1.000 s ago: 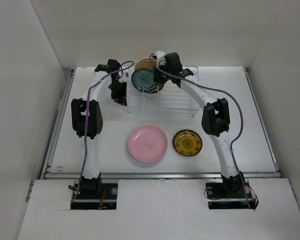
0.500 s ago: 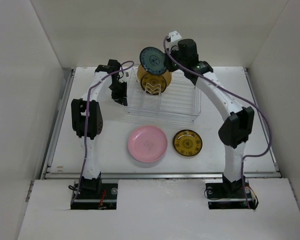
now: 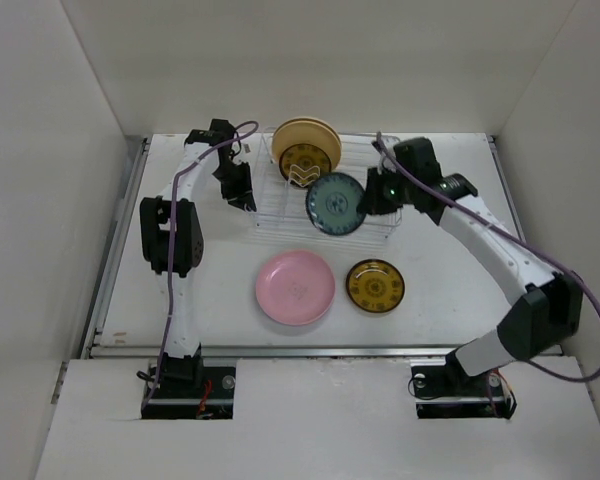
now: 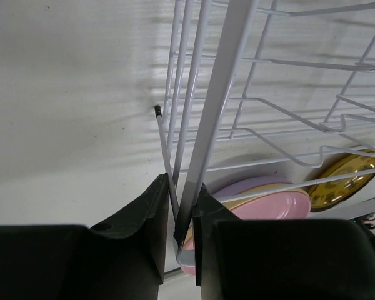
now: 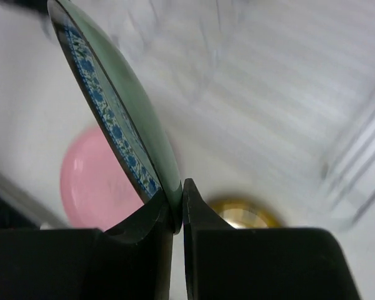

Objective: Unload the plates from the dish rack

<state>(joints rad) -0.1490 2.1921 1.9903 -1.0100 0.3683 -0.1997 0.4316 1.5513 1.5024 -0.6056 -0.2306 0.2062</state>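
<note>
My right gripper is shut on the rim of a teal-green patterned plate and holds it in the air over the front of the dish rack; the plate shows edge-on in the right wrist view. My left gripper is shut on the wire rim of the dish rack at its left end. A cream plate and a brown-gold plate stand in the rack's back. A pink plate and a second brown-gold plate lie flat on the table in front.
White walls enclose the table on three sides. A metal rail runs along the table's near edge. In the left wrist view lavender, yellow and pink plate edges show beyond the rack wires.
My right arm has swung the teal-green plate from high above the rack's back down and forward to the rack's front. The left gripper has stayed on the rack's rim.
</note>
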